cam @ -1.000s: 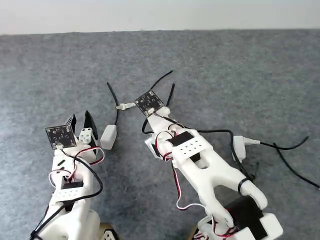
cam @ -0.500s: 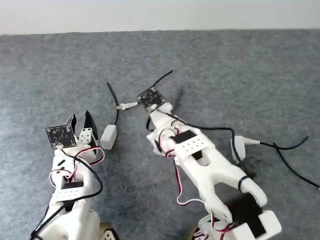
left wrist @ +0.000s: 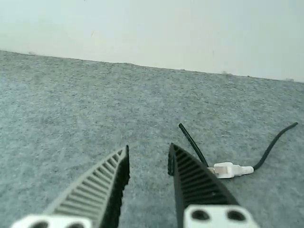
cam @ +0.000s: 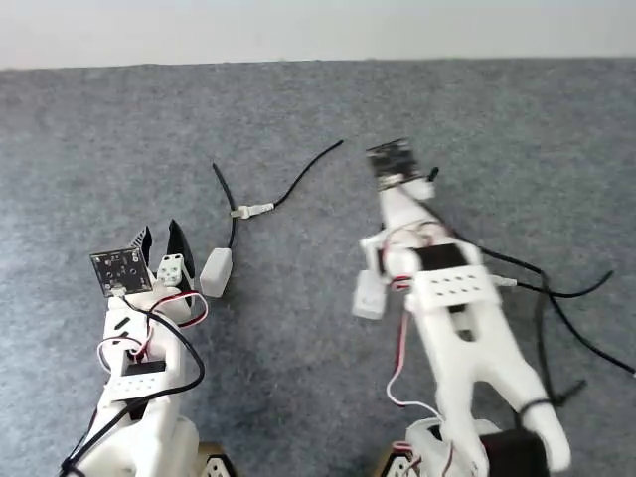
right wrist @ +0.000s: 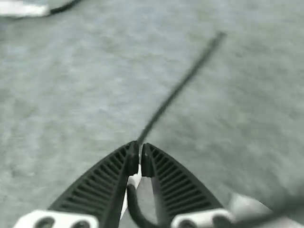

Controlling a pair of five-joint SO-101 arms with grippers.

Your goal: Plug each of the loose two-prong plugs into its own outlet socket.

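High view: L arm (cam: 139, 368) sits at the near-left of the grey tabletop (cam: 298, 397), forearm pointing away from its base. L gripper (cam: 160, 231) is low over the surface, fingers spread, nothing between them. The white socket (cam: 216, 270) lies just beside that gripper, on the side toward the other arm; can't tell if they touch. The socket lead (cam: 227, 199), black, runs off toward the far side. The loose plug (cam: 253, 210) lies farther out, past the socket and apart from the fingers, w/ its plug cord (cam: 303, 171) trailing away to the far side. R arm (cam: 452, 288) is stretched farther out, wrist well apart from the loose plug. Black cable (cam: 566, 293) lies on the tabletop at that arm's outer side.

L wrist view: L fingers (left wrist: 190, 175) are parted w/ a clear gap, empty. The loose plug is ahead of the tips and off to one side, not touching. The socket lead's end passes just behind one fingertip.

R wrist view: R gripper (right wrist: 138, 151) has its fingers pressed together, clamped on a thin black held cord (right wrist: 180, 90) that leaves the tips and runs out over the tabletop. A white bit (right wrist: 128, 183) sits between the fingers nearer the wrist; can't tell what it is.
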